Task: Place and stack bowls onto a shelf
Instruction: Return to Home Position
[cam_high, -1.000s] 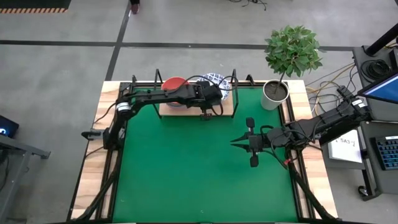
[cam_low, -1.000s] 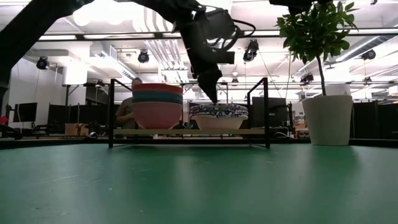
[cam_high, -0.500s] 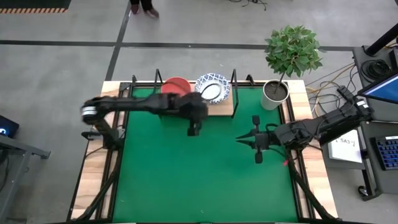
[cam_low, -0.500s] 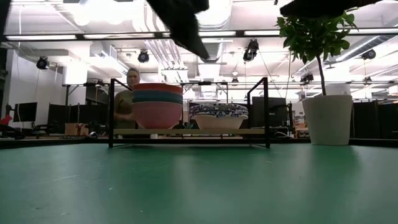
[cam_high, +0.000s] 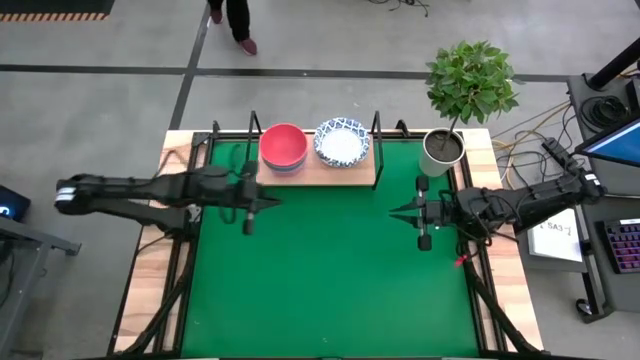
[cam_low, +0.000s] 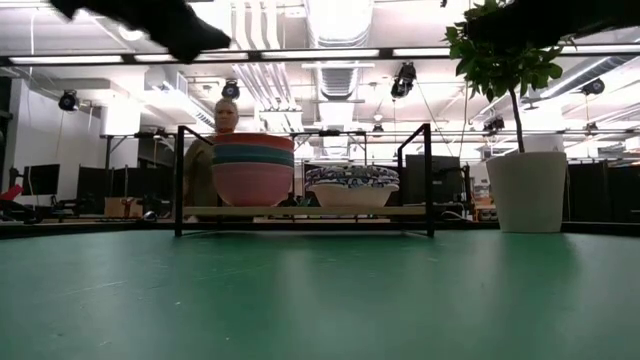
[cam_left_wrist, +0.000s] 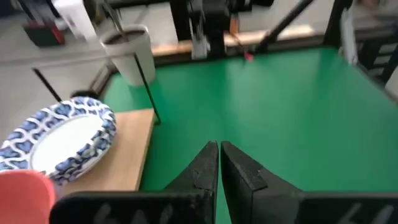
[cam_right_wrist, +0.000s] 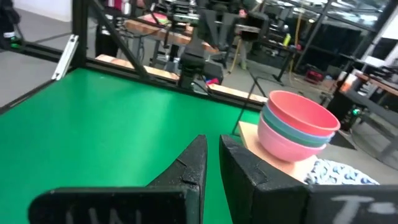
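Note:
Two stacks of bowls stand on the light-wood shelf (cam_high: 315, 172) at the green mat's far edge. The left stack (cam_high: 283, 147) has a red bowl on top, with grey-blue, dark green and pink ones under it (cam_low: 253, 168). The right stack (cam_high: 341, 142) is made of white bowls with blue patterned rims (cam_low: 351, 185). My left gripper (cam_high: 273, 200) hovers shut over the mat, near and to the left of the shelf (cam_left_wrist: 217, 147). My right gripper (cam_high: 392, 211) hovers shut over the mat's right part (cam_right_wrist: 211, 140). Neither touches anything.
A white plant pot (cam_high: 441, 150) with a leafy plant stands at the mat's far right corner, right of the shelf. Black wire uprights (cam_low: 428, 180) rise at the shelf's ends. A person (cam_low: 222, 125) stands behind the table. Open green mat (cam_high: 330, 270) lies between the arms.
My left arm has drawn back from the patterned bowls on the shelf, swinging toward the table's left and near side until its gripper is over the mat left of the shelf. My right gripper has shifted slightly toward the right and far edges. The bowls have stayed in place.

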